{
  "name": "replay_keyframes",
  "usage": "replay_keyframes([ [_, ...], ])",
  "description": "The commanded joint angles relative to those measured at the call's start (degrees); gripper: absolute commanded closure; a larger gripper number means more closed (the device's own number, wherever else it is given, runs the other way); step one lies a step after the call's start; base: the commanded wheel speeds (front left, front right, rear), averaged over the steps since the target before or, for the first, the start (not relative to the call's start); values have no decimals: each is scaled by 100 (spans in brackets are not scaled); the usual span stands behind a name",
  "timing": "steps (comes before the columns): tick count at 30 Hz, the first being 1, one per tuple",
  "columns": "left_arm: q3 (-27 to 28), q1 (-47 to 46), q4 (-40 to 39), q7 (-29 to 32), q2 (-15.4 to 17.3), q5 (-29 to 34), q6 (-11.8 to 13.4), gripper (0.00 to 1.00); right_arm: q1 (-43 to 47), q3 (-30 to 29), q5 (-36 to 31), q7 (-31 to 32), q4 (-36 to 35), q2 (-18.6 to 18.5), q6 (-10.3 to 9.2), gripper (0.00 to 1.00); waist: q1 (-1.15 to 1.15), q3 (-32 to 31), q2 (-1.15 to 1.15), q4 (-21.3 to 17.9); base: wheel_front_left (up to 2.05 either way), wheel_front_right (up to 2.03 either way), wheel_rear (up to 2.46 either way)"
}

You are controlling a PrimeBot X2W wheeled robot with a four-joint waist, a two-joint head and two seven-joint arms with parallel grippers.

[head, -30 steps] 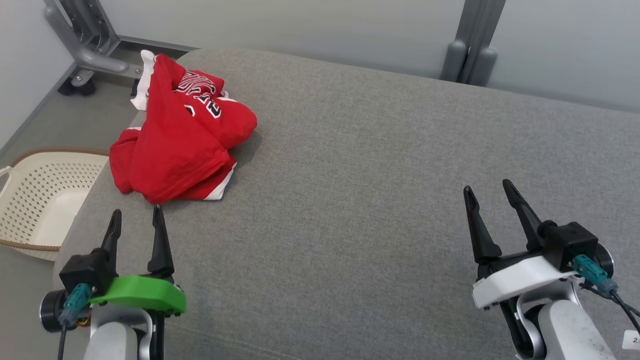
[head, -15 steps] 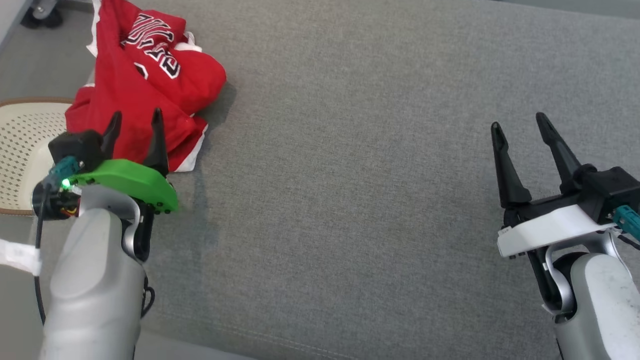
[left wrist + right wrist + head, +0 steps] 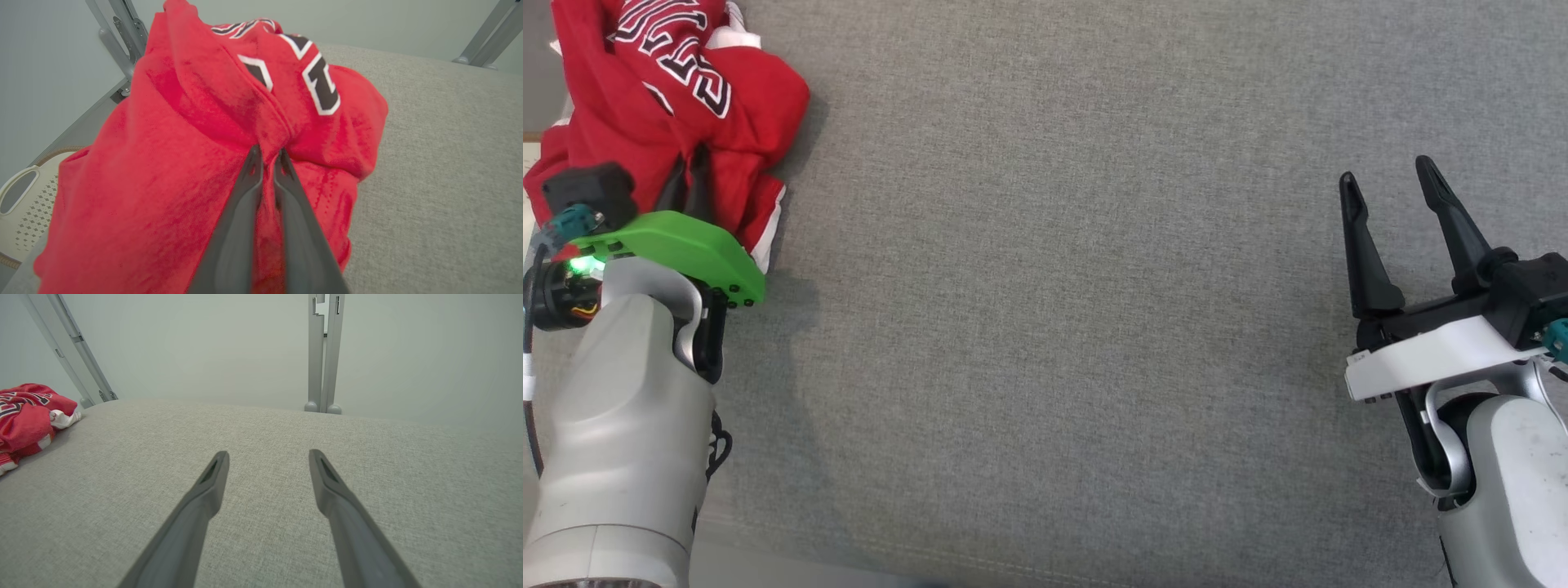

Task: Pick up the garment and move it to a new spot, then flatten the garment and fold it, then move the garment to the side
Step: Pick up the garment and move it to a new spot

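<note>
Left gripper (image 3: pixel 268 151) fingers (image 3: pixel 237 212) nearly together, right gripper (image 3: pixel 1386 170) fingers wide apart.

Soft, even, bright light fills every view. The left gripper (image 3: pixel 689 175) throws a faint shadow rightward on the grey cushion (image 3: pixel 1094 327). Both wide-angle wrist views stretch shapes near their edges.

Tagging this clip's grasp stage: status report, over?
Left gripper shut on garment, fingers pinching a fold. Right gripper open above cushion. Garment crumpled at cushion's left edge, not yet lifted. Basket off left, out of the way.
</note>
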Motion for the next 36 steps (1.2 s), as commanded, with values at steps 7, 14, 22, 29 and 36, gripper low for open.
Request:
replay_keyframes([
  [7, 375, 331, -770, -127, 313, -67, 35, 100, 177, -27, 20, -139, 107, 45, 0, 0, -1, -607, 0, 41, 0, 0, 0],
  [14, 884, 1337, -2293, -129, 309, 164, 188, 100, 450, 72, 82, -236, 258, 145, 0, 0, -1, -1264, 0, -112, 0, 0, 0],
  [22, 652, 2757, -3691, -16, -101, 428, 305, 100, 718, 211, 170, -292, 355, 241, 0, 0, -1, -1762, 0, -545, 0, 0, 0],
  [29, -51, 3036, -4238, 445, -533, 446, 195, 100, 539, 321, 159, -356, 342, 309, 0, 0, -1, -1535, 0, -1348, 0, 0, 0],
  [36, -1106, 2445, -4142, 713, -781, 523, 71, 100, 313, 375, 233, -547, 498, 407, 0, 0, -1, -1045, 0, -2363, 0, 0, 0],
])
